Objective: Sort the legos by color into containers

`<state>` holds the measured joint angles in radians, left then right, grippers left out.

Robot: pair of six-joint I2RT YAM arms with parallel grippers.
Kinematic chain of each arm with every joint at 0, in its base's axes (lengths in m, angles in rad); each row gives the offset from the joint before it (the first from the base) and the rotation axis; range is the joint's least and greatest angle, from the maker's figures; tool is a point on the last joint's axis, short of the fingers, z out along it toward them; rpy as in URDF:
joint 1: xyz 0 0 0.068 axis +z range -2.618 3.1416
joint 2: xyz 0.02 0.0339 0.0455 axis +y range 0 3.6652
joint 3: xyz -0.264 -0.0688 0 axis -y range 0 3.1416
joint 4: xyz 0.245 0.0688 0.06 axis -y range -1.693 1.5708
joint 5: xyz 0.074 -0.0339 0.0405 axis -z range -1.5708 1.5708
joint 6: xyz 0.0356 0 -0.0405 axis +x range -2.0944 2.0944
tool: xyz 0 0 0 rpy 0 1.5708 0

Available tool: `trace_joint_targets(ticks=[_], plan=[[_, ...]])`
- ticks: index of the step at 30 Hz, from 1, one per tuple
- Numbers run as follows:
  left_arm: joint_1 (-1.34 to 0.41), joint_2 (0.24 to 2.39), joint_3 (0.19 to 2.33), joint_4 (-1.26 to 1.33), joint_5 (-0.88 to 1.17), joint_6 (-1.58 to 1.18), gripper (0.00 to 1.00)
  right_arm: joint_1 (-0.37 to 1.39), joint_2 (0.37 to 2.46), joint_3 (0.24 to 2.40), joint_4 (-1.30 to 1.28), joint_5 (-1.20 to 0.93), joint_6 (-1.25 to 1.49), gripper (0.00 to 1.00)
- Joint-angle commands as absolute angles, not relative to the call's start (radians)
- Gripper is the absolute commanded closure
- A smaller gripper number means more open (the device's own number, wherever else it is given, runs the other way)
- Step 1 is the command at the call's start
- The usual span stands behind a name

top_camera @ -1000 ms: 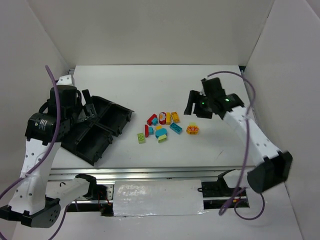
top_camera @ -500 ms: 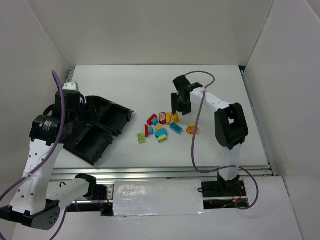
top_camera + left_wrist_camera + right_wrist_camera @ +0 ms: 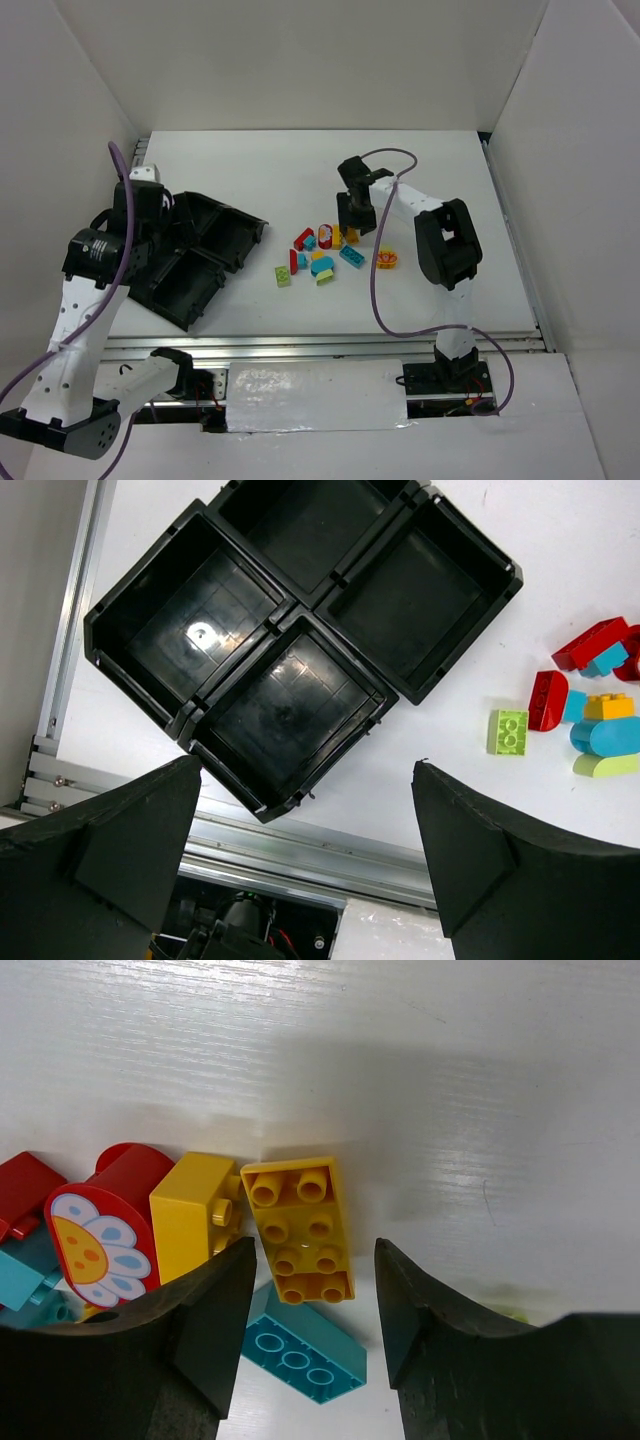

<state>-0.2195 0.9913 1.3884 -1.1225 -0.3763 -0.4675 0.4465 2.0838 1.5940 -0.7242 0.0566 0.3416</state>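
Note:
The legos (image 3: 322, 255) lie in a loose heap at mid-table: red, cyan, yellow and lime green ones. My right gripper (image 3: 315, 1280) is down at the heap's far right end. Its jaws straddle a yellow eight-stud brick (image 3: 300, 1230), with a gap on the brick's right side. A second yellow brick (image 3: 190, 1215), a red piece with a flower print (image 3: 95, 1245) and a cyan brick (image 3: 305, 1355) lie close by. The black tray of four containers (image 3: 190, 255) sits at the left, all four compartments bare. My left gripper (image 3: 310, 810) hangs wide open above the tray.
An orange-red round piece (image 3: 386, 259) lies apart, right of the heap. A lime green brick (image 3: 507, 730) sits at the heap's left end, nearest the tray (image 3: 290, 640). A metal rail (image 3: 300, 850) runs along the table's near edge. White walls enclose three sides.
The right arm swung left from the table's right side and came down over the yellow brick, its jaws narrowing. The left arm shifted only slightly above the tray.

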Motion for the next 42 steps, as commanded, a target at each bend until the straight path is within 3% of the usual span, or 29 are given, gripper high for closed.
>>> trace_joint_targets(ticks=[1,6,10,11,12,18,21,25,27,31,35,38,42], plan=[[-0.221,0.991,1.385,-1.101,-0.38,-0.443,0.01,0.459,2.109,1.627,-0.721,0.06,0.327,0.42],[-0.221,1.011,1.399,-1.098,-0.374,-0.439,0.0,0.459,2.14,1.651,-0.742,0.084,0.331,0.53],[-0.221,1.015,1.393,-1.091,-0.362,-0.437,0.0,0.459,2.132,1.634,-0.733,0.103,0.324,0.55],[-0.221,1.017,1.391,-1.089,-0.361,-0.439,0.0,0.457,2.122,1.628,-0.732,0.109,0.325,0.71],[-0.221,1.019,1.391,-1.088,-0.35,-0.439,0.0,0.459,2.112,1.625,-0.729,0.115,0.328,0.77],[-0.222,1.046,1.411,-1.049,-0.24,-0.462,0.0,0.459,1.955,1.638,-0.741,0.182,0.35,1.0],[-0.221,1.061,1.427,-1.0,-0.07,-0.494,0.01,0.465,1.818,1.628,-0.735,0.106,0.356,1.0],[-0.222,1.068,1.398,-0.815,0.2,-0.621,0.0,0.469,1.595,1.524,-0.605,-0.325,0.33,1.0],[-0.222,1.065,1.353,-0.737,0.337,-0.673,0.01,0.482,1.539,1.442,-0.542,-0.408,0.374,1.0],[-0.222,1.025,1.319,-0.626,0.371,-0.761,0.0,0.514,1.467,1.359,-0.387,-0.572,0.46,1.0],[-0.222,0.983,1.324,-0.583,0.383,-0.762,0.0,0.544,1.427,1.198,-0.016,-0.845,0.709,1.0],[-0.222,0.997,1.333,-0.566,0.469,-0.775,0.01,0.601,1.445,1.207,0.156,-0.874,0.785,1.0],[-0.222,0.945,1.318,-0.569,0.395,-0.795,0.01,0.666,1.55,1.275,0.165,-0.813,0.805,1.0]])
